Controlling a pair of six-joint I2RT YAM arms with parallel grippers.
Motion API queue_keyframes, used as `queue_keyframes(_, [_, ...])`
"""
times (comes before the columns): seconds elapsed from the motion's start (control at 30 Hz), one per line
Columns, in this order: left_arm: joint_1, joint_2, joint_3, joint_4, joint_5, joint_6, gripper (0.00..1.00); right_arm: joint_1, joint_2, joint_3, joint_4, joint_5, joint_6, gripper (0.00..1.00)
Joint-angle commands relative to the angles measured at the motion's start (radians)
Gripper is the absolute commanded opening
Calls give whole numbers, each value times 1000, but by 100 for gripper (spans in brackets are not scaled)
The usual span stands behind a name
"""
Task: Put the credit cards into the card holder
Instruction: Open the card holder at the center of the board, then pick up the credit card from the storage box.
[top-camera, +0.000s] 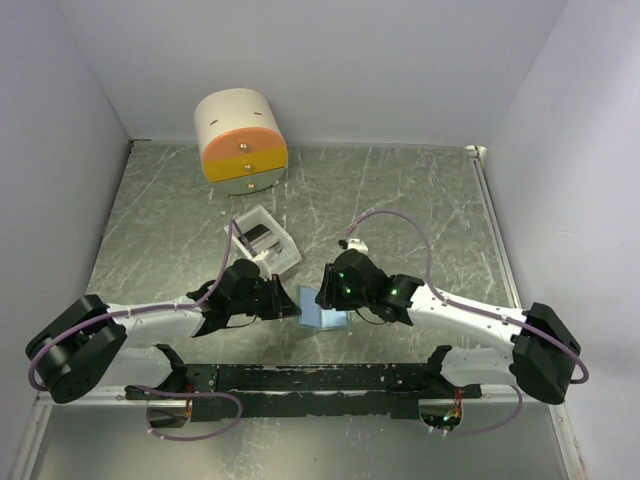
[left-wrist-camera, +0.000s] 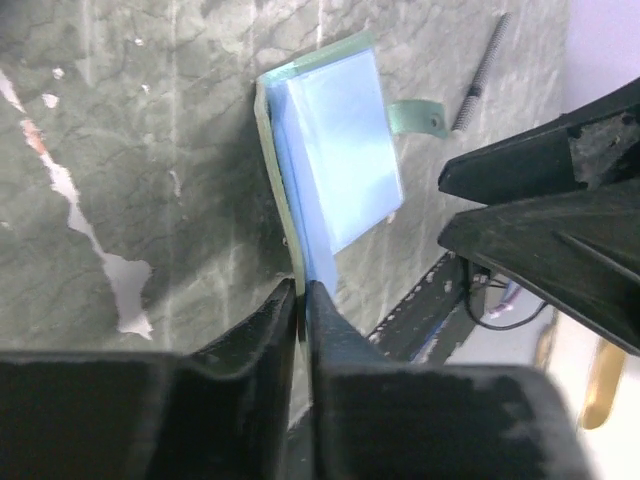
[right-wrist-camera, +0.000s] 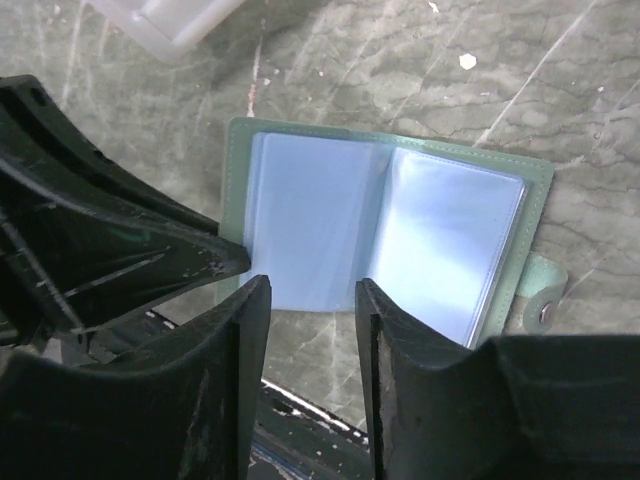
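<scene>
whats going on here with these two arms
The left gripper is clamped on one edge of the card holder, which is spread open with its pale blue sleeves showing. The right gripper hovers just over the sleeves, jaws apart and nothing between them. The sleeves look empty.

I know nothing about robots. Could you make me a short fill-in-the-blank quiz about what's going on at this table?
1. The card holder lies ____, its pale blue sleeves showing.
2. The left gripper is ____ on the card holder's edge.
3. The cream cylinder at the back has an orange drawer above a ____ one.

Missing words: open; shut; yellow
</scene>
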Motion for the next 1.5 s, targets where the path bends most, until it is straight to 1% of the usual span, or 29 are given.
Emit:
queue_keyframes(0.0, [-7,-21,8,-52,-50,8,28,2,57,-34,75,-2,3,37])
queue_keyframes(0.07, [-6,-45,28,-105,-78,22,43,3,82,-39,106,-12,-4,36])
queue_keyframes(0.1, [-6,-64,48,-143,-102,32,58,2,94,-38,121,-23,-8,36])
queue_keyframes(0.13, [-6,-78,68,-191,-126,44,62,3,109,-36,132,-33,-9,36])
queue_keyframes(0.23, [-7,-117,153,-366,-227,97,67,2,147,-34,173,-66,-10,40])
queue_keyframes(0.37, [-7,-136,291,-595,-431,163,73,2,183,-42,226,-102,-8,43])
queue_keyframes(0.4, [-6,-134,329,-644,-479,183,77,3,193,-44,236,-106,-8,43])
queue_keyframes(0.43, [-5,-131,369,-692,-527,202,86,2,201,-44,243,-110,-8,43])
queue_keyframes(0.47, [-4,-124,405,-734,-572,221,92,2,211,-44,244,-110,-11,44])
queue_keyframes(0.5, [-1,-117,441,-766,-621,242,96,2,221,-42,243,-108,-13,44])
queue_keyframes(0.53, [3,-108,474,-792,-654,264,98,2,231,-41,241,-103,-14,45])
queue_keyframes(0.6, [13,-97,537,-825,-702,320,100,2,244,-40,236,-91,-19,46])
queue_keyframes(0.67, [26,-90,565,-817,-723,416,99,2,252,-39,231,-82,-27,46])
queue_keyframes(0.8, [32,-122,515,-657,-739,697,97,2,246,-36,214,-74,-39,47])
queue_keyframes(0.87, [49,-135,476,-553,-745,794,95,2,230,-46,215,-70,-42,47])
queue_keyframes(0.9, [75,-124,476,-537,-722,821,94,2,222,-52,218,-70,-43,48])
queue_keyframes(1.0, [165,-47,518,-562,-629,874,91,2,208,-77,243,-79,-45,48])
queue_keyframes(1.13, [202,92,578,-567,-497,972,92,2,221,-88,267,-104,-45,48])
queue_keyframes(1.23, [204,227,686,-651,-475,1005,92,2,217,-96,276,-110,-45,48])
queue_keyframes(1.3, [203,290,728,-672,-481,1027,90,2,207,-102,280,-107,-46,48])
queue_keyframes(1.47, [203,333,720,-586,-520,1107,91,1,185,-113,286,-100,-45,48])
